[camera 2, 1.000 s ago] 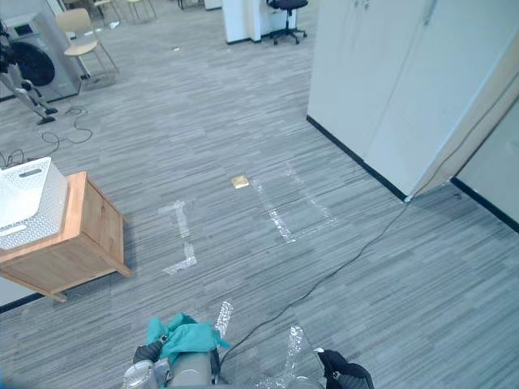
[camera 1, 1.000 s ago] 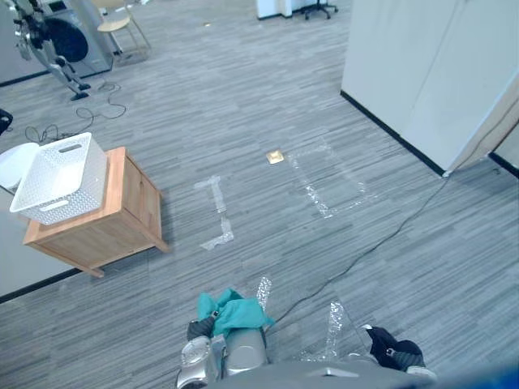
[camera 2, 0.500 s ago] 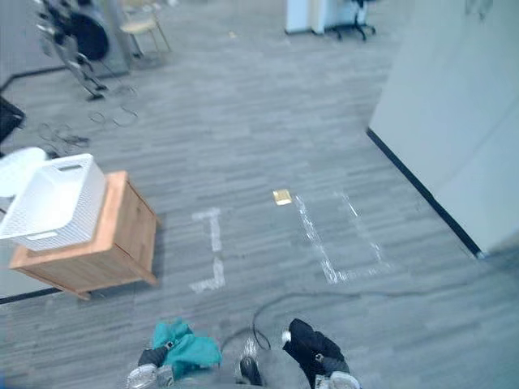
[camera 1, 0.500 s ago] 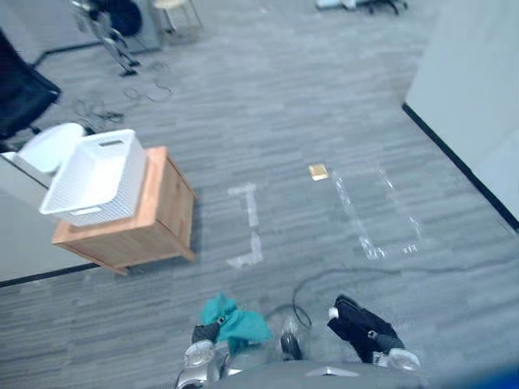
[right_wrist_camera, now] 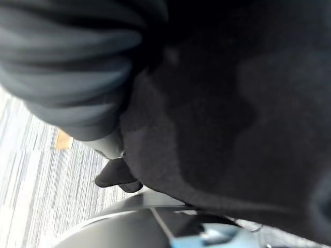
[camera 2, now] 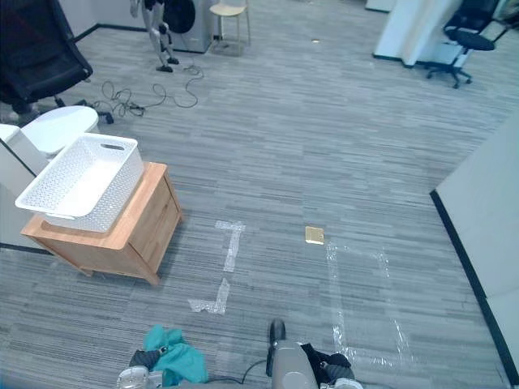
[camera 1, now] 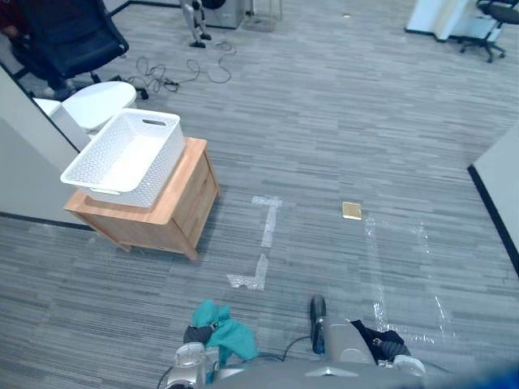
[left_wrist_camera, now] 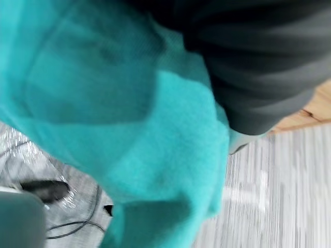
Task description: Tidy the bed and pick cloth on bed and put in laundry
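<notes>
The teal cloth (camera 1: 225, 331) is bunched over the left hand (left_wrist_camera: 258, 77), off the floor (camera 1: 340, 121) and well apart from the wooden cabinet (camera 1: 193, 207), on its nearer side. The cloth covers the hand, which is closed on it. A dark cloth (camera 1: 379, 344) lies over the right hand (right_wrist_camera: 67, 57), farther from the cabinet than the teal one; that hand is closed on it too. A white basket (camera 1: 159, 172) stands on the cabinet's top.

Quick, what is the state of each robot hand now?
Left robot hand: carries teal cloth, grip closed.
Right robot hand: carries dark cloth, grip closed.
</notes>
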Robot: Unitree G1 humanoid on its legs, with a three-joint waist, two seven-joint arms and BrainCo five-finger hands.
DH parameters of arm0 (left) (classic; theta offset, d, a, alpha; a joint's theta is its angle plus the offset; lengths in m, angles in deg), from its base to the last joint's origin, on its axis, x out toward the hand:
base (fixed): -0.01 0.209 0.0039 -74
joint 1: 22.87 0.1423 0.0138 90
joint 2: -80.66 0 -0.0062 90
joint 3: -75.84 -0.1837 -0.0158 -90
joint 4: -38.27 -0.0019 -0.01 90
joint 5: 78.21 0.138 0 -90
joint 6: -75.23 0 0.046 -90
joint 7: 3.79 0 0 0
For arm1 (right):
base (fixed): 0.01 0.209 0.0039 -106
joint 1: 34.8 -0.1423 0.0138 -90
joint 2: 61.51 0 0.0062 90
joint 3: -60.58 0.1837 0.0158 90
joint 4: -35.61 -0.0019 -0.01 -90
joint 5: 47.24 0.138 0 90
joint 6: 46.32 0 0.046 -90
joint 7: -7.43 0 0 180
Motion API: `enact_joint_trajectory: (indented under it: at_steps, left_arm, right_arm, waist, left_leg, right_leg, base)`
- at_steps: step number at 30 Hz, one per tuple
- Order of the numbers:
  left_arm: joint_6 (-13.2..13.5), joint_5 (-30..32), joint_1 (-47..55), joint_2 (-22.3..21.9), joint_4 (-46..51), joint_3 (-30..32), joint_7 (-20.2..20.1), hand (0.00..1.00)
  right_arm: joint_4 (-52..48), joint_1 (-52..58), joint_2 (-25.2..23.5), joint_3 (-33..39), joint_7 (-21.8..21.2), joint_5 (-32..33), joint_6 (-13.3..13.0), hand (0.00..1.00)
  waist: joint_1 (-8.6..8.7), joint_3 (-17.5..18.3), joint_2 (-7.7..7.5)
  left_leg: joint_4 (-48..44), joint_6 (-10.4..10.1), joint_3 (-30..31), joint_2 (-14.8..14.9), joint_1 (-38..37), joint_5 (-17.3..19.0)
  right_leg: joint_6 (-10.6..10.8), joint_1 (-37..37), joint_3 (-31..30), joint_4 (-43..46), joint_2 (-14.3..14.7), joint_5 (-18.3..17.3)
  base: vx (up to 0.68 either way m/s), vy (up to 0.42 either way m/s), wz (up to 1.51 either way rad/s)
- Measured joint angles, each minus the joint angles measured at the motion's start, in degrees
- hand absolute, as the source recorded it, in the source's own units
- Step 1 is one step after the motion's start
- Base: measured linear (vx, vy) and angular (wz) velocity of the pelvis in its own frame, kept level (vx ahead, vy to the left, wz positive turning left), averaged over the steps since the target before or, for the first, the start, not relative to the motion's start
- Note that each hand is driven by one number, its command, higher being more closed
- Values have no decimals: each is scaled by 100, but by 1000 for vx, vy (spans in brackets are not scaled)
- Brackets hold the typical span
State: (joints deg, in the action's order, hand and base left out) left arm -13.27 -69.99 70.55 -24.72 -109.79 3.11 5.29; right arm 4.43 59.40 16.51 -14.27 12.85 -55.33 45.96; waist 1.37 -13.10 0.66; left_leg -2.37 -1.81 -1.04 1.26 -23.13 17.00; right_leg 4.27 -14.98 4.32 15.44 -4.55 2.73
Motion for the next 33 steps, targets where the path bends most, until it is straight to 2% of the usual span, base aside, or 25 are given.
enact_joint_trajectory:
  at_steps: [2,3,4,5,6,8,9,11,13,14,15,16,17,19,20,21,22,23,24,25,26,27,29,30,33]
  left_arm:
    - [49,35,5,-155,82,222,-29,100]
    - [66,38,2,-228,111,385,-41,100]
    - [73,26,10,-429,273,600,-46,100]
    - [68,19,23,-440,315,653,-44,100]
    - [80,-1,60,-506,443,754,-48,100]
    - [86,-13,75,-453,530,681,-50,100]
    - [92,-13,77,-411,539,608,-47,100]
    - [165,-58,67,-350,559,468,-41,100]
    - [169,-87,46,-312,563,327,-36,100]
    - [168,-88,37,-270,560,162,-40,100]
    - [168,-85,27,-240,556,22,-40,100]
    - [166,-85,18,-229,552,-89,-40,100]
    - [166,-85,-10,-228,550,-243,-41,100]
    - [167,-85,-30,-245,547,-461,-48,100]
    - [165,-76,-33,-201,499,-515,-49,100]
    - [140,-77,-39,-66,447,-584,-48,100]
    - [135,-80,7,-5,334,-667,-65,100]
    - [144,-84,4,14,297,-716,-101,100]
    - [137,-83,-18,114,277,-834,-131,100]
    - [130,-83,-36,175,266,-909,-155,100]
    - [125,-87,-37,183,225,-953,-156,100]
    - [121,-88,-41,179,168,-999,-155,100]
    - [120,-86,-43,200,142,-1088,-152,100]
    - [124,-87,-38,205,70,-1199,-150,100]
    - [165,-85,-37,162,70,-1187,-150,100]
  right_arm:
    - [-72,28,31,-24,-2,-4,-2,100]
    - [-163,22,99,-67,-9,-3,2,100]
    - [-305,48,163,-128,-14,-6,1,100]
    - [-327,86,179,-147,-11,-7,2,100]
    - [-407,123,240,-261,5,-17,6,100]
    - [-375,177,280,-400,32,-13,6,100]
    - [-376,179,281,-464,37,-13,3,100]
    - [-169,86,280,-478,41,-10,-3,100]
    - [41,44,295,-445,37,-10,27,100]
    - [113,43,289,-429,28,-10,58,100]
    - [139,43,285,-428,17,-11,60,100]
    - [142,43,282,-422,9,-13,60,100]
    - [162,44,279,-377,-5,-18,60,100]
    - [178,54,267,-352,-13,-81,65,100]
    - [186,106,245,-345,-27,-193,65,100]
    - [185,69,184,-345,-39,-226,60,100]
    - [204,80,154,-305,-73,-226,53,100]
    - [227,128,115,-224,-80,-237,48,100]
    - [232,141,8,-202,-77,-238,47,100]
    - [247,152,-73,-202,-88,-236,48,100]
    - [245,210,-54,-198,-75,-235,49,100]
    - [151,217,-3,-206,-74,-234,16,100]
    - [95,204,14,-204,-66,-233,-52,100]
    - [69,206,40,-201,-64,-231,-72,100]
    - [6,216,12,-190,-56,-229,-78,100]
  waist:
    - [-9,-27,74]
    - [1,-69,208]
    - [50,-127,332]
    - [52,-148,345]
    - [7,-206,390]
    - [-95,-229,386]
    - [-95,-221,355]
    - [-116,-212,303]
    - [-165,-212,289]
    - [-175,-198,253]
    - [-184,-183,229]
    - [-182,-179,226]
    - [-169,-166,227]
    - [-167,-136,226]
    - [-186,-73,157]
    - [-137,57,6]
    - [-119,165,-65]
    - [-90,182,-97]
    - [-50,196,-256]
    - [-45,168,-330]
    - [-14,163,-322]
    - [10,117,-214]
    - [26,90,-165]
    - [110,81,-68]
    - [73,93,-42]
  left_leg:
    - [-847,-11,2,144,265,-3]
    - [-1830,-41,-34,313,647,-54]
    - [-3636,-126,-143,597,1386,-574]
    - [-4024,-143,-171,680,1530,-806]
    - [-5247,-206,-292,1040,2007,-1431]
    - [-6223,-166,-718,1460,2410,-1396]
    - [-6281,-132,-857,1519,2538,-1345]
    - [-5691,-156,-1244,1443,2905,-989]
    - [-4411,-216,-1579,1171,2981,-747]
    - [-3226,-204,-1805,893,2965,-737]
    - [-1932,-171,-2289,659,2897,-917]
    - [-1456,-129,-2575,573,2890,-1050]
    - [-745,16,-3161,449,2888,-1251]
    - [-455,373,-3866,336,2918,-1402]
    - [-488,1115,-3721,229,2920,-1878]
    - [-407,1134,-3570,-43,2860,-1756]
    - [-194,1087,-3441,-200,2711,-1739]
    - [-56,1087,-3193,-392,2509,-1680]
    - [-12,1121,-2764,-608,2292,-1588]
    - [-27,1107,-2490,-715,2107,-1481]
    - [-35,1108,-2242,-743,1908,-1427]
    - [-53,1096,-1764,-740,1603,-1393]
    - [-25,1063,-1234,-698,1347,-1374]
    - [6,987,-788,-603,1195,-1330]
    - [13,666,-43,-428,1130,-1136]
  right_leg:
    - [-178,14,130,366,23,-116]
    - [-303,217,301,381,90,-306]
    - [-432,565,460,360,230,-557]
    - [-454,652,473,342,270,-606]
    - [-608,1040,497,271,438,-790]
    - [-713,1570,474,113,544,-1013]
    - [-699,1789,441,-27,542,-1062]
    - [-640,2422,382,-613,481,-1045]
    - [-586,2746,411,-823,338,-1056]
    - [-516,2903,472,-957,222,-1121]
    - [-465,3084,565,-1154,123,-1154]
    - [-421,3174,621,-1259,94,-1181]
    - [-312,3382,786,-1407,78,-1265]
    - [-122,3589,987,-1288,92,-1592]
    - [6,3569,1026,-857,30,-1866]
    - [111,3422,1096,-319,-183,-1946]
    - [214,3053,1054,628,-371,-1923]
    - [502,2697,991,1723,-551,-1670]
    - [880,2193,665,3062,-707,-1000]
    - [915,1904,476,3875,-770,-948]
    - [858,1696,471,4336,-843,-1018]
    - [613,1441,595,4500,-989,-1212]
    - [507,1221,580,4222,-1011,-1523]
    - [453,1129,460,3611,-915,-1714]
    - [420,937,-778,1482,-405,-1747]
  base:
    - [460,-272,54]
    - [398,-314,49]
    - [330,-272,41]
    - [282,-263,26]
    - [208,-169,-3]
    - [375,-225,-23]
    - [416,-192,-22]
    - [403,-81,-15]
    - [170,-1,-9]
    - [-98,77,13]
    - [-82,105,24]
    - [8,163,44]
    - [159,188,57]
    - [434,237,65]
    - [583,265,75]
    - [536,316,80]
    - [425,325,94]
    - [378,391,128]
    - [321,378,157]
    - [219,349,181]
    - [330,257,195]
    - [350,153,172]
    - [428,-11,165]
    - [451,-114,208]
    - [278,-167,166]
